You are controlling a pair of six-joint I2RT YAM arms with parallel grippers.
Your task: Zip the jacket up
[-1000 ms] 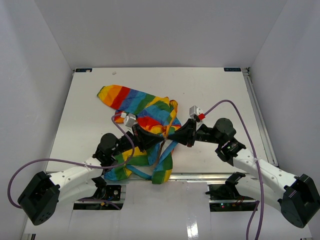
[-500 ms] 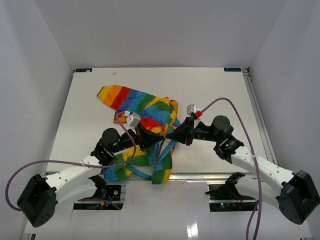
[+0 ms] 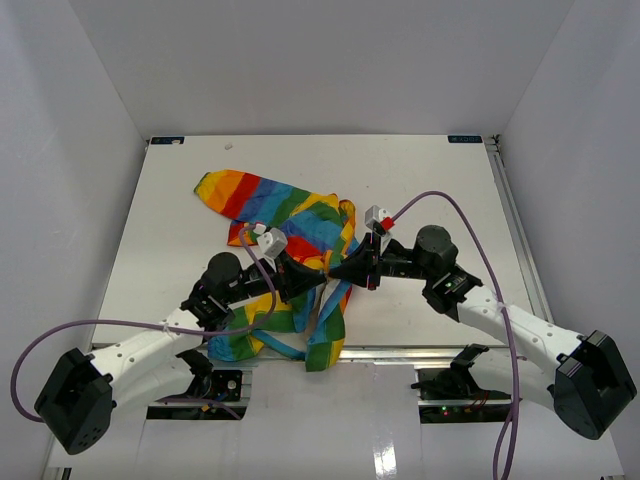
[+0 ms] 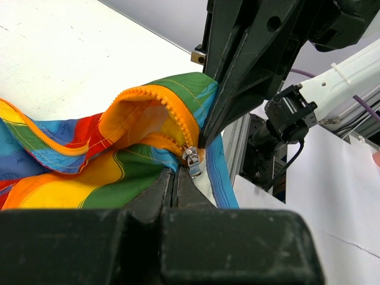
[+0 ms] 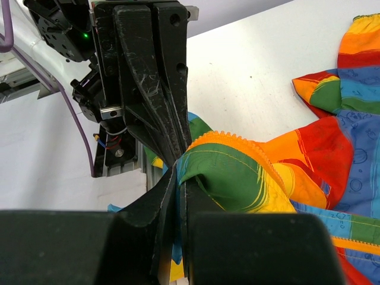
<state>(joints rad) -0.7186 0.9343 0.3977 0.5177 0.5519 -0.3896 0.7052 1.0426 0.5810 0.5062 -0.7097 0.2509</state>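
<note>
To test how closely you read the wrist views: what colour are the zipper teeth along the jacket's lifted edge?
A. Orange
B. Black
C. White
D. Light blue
A: the left wrist view shows orange zipper teeth curving along the folded edge of the jacket down to the silver slider.

The jacket (image 3: 270, 200) lies crumpled, rainbow-striped — its front unzipped.

right gripper (image 3: 337, 270) facing left gripper (image 3: 320, 272) across bunched jacket (image 3: 262, 198), open table (image 3: 430, 180) behind
</note>
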